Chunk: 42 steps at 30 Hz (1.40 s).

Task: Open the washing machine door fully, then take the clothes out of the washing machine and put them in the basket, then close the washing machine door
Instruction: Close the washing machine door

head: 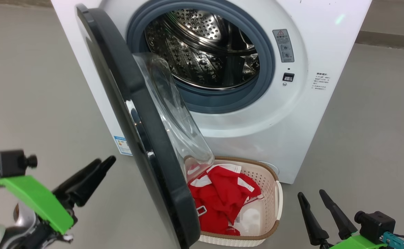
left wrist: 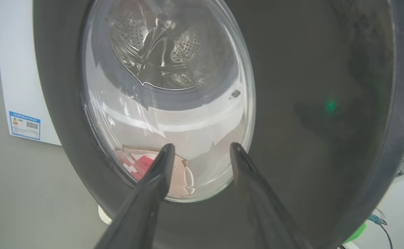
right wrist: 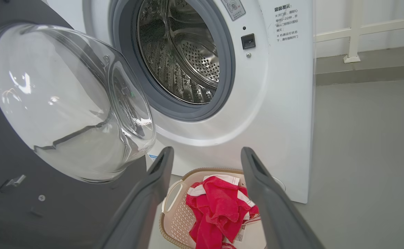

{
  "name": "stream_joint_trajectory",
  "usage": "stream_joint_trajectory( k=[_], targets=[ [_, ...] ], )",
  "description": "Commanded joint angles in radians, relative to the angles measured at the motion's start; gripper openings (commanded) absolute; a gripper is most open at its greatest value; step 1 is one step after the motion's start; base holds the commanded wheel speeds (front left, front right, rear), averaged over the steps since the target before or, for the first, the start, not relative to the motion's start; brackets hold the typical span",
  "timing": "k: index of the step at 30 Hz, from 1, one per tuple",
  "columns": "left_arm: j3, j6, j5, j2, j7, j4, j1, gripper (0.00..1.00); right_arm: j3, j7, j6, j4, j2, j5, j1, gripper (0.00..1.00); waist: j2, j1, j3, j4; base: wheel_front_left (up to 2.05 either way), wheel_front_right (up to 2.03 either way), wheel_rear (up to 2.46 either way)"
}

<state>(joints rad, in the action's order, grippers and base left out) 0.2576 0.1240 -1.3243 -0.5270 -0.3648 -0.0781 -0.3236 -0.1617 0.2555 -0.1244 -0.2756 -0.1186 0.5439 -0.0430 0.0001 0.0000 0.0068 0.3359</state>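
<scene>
Shows the washing machine door (head: 177, 207) swung open, hiding the left part of the basket (head: 267, 180). Places the red clothes (head: 222, 193) in that basket, just right of the door, partly cut off. Crops the washing machine (head: 326, 34) behind the door. Finds left jaws released left of the door, right jaws released right of it.

Long dark fingers (head: 84, 180), bright green brackets (head: 36, 202), black cameras (head: 11, 162)

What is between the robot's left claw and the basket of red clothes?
The open washing machine door stands between the left gripper and the basket, as the head view shows.
</scene>
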Motion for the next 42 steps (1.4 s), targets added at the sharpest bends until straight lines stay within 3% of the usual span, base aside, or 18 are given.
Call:
stream_joint_trajectory(
  k=[1, 20, 30, 36, 42],
  targets=[
    [-0.051, 0.007, -0.007, -0.037, 0.043, -0.007, 0.003, 1.00, -0.016, 0.006, -0.006, 0.024, -0.005, -0.010, 0.005, 1.00, -0.0001, 0.0000, -0.008, 0.005, 0.00, 0.00, 0.00],
    [-0.013, 0.007, -0.022, 0.032, 0.346, -0.172, 0.175, 1.00, -0.022, 0.006, -0.006, 0.022, -0.014, -0.010, 0.004, 1.00, -0.0001, 0.0000, -0.014, 0.015, 0.00, 0.00, 0.00],
    [0.054, 0.007, -0.012, 0.076, 0.511, -0.237, 0.224, 1.00, -0.026, 0.006, -0.006, 0.017, -0.017, -0.009, 0.006, 1.00, -0.0001, 0.0000, -0.016, 0.012, 0.00, 0.00, 0.00],
    [0.104, 0.007, 0.068, 0.083, 0.605, -0.291, 0.234, 1.00, -0.030, 0.006, -0.006, 0.014, -0.017, -0.007, 0.004, 1.00, -0.0001, 0.0000, -0.021, 0.010, 0.00, 0.00, 0.00],
    [0.028, 0.007, 0.213, 0.120, 0.626, -0.352, 0.223, 1.00, -0.029, 0.006, -0.006, 0.012, -0.018, -0.005, -0.003, 1.00, -0.0001, 0.0000, -0.032, 0.012, 0.00, 0.00, 0.00]
  ],
)
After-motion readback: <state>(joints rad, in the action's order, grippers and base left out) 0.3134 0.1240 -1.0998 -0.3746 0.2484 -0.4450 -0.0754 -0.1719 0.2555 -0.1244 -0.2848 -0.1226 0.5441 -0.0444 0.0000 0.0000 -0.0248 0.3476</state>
